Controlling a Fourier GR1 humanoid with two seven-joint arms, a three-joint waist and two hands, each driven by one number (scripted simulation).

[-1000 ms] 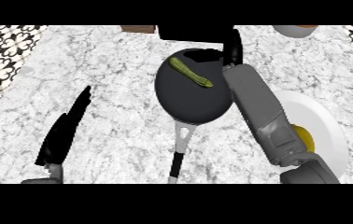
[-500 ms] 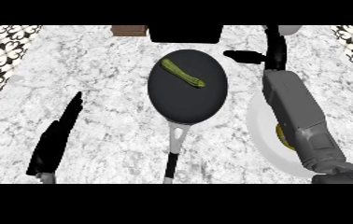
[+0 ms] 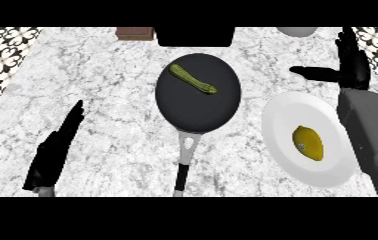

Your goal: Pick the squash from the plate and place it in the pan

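A long green squash (image 3: 193, 79) lies in the far part of the black pan (image 3: 199, 103), whose grey handle (image 3: 182, 161) points toward me. To the pan's right stands a white plate (image 3: 295, 119) with a yellow lemon (image 3: 308, 142) on it. My right hand (image 3: 350, 68) is at the far right, beyond the plate, open with straight fingers and the thumb pointing left; it holds nothing. My left hand (image 3: 55, 149) rests open on the counter at the lower left, far from the pan.
A black appliance (image 3: 195, 35) and a brown block (image 3: 134, 33) stand at the counter's far edge. A pale bowl (image 3: 297, 31) shows at the top right. A patterned tile floor (image 3: 16, 36) borders the far left.
My right arm has swung away from the pan to the right, past the plate. The lemon on the plate has come into sight. The squash stays in the pan.
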